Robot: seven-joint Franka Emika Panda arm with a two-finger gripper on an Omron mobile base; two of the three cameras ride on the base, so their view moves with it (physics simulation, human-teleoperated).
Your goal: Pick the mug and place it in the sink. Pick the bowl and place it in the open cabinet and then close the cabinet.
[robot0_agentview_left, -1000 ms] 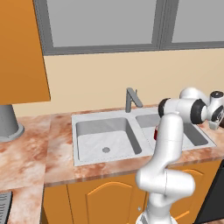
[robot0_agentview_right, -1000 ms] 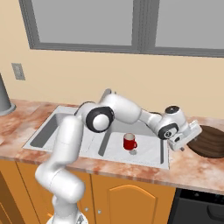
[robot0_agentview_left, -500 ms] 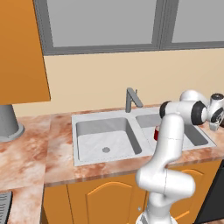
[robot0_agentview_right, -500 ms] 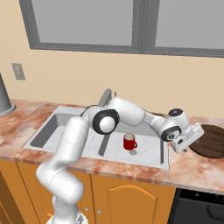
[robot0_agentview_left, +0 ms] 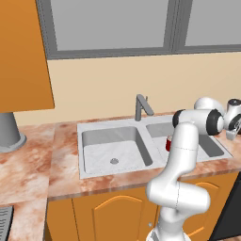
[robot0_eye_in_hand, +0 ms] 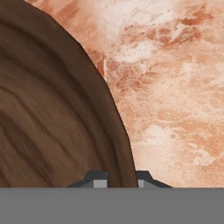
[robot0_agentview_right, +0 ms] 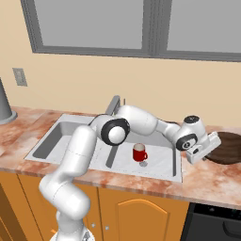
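Tool (robot0_eye_in_hand: 119,178): fingers spread either side of the bowl (robot0_eye_in_hand: 52,127) rim, one tip inside, one outside; contact cannot be judged. Bowl: on the marble counter (robot0_eye_in_hand: 175,87), right of the sink (robot0_agentview_right: 155,164). Mug (robot0_agentview_right: 139,152): red, upright in the right basin, arm stretched above it. Faucet (robot0_agentview_left: 142,106): behind the basins. Left base view adds an orange cabinet (robot0_agentview_left: 23,56) and a grey cylinder (robot0_agentview_left: 8,132).

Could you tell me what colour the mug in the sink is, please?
Red; the mug shows best in the right base view.
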